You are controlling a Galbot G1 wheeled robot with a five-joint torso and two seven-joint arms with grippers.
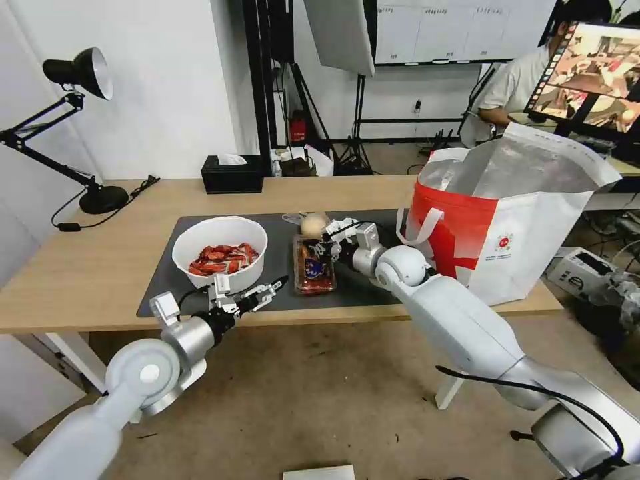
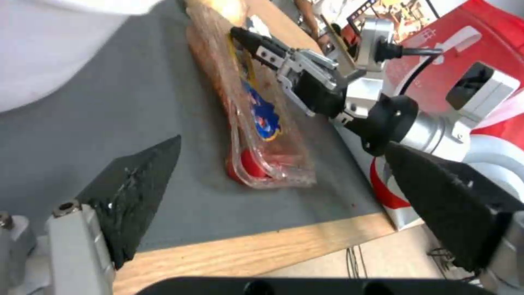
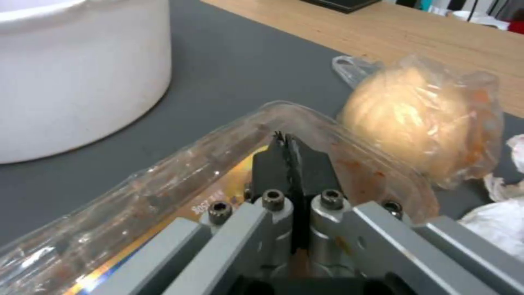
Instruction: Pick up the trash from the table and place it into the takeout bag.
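With tray (image 3: pixel 163 192) directly beneath, right hand (image 3: pixel 286 143) closed.

— We see a light wood table (image 1: pixel 87 273) with a visible grain under a matt grey mat (image 1: pixel 373 283), don't we?

— Yes, and we see a glossy clear plastic tray (image 3: pixel 163 192), crinkled shiny wrap on the ball (image 3: pixel 420 119), and silver foil lining the bag (image 1: pixel 533 167).

The right arm reaches forward and inward, its pincer (image 3: pixel 286 143) pressed together with the black tips meeting at a point. The left arm angles up from below, its pincer (image 1: pixel 272 289) spread wide, both dark fingers (image 2: pixel 136 192) well apart and holding nothing.
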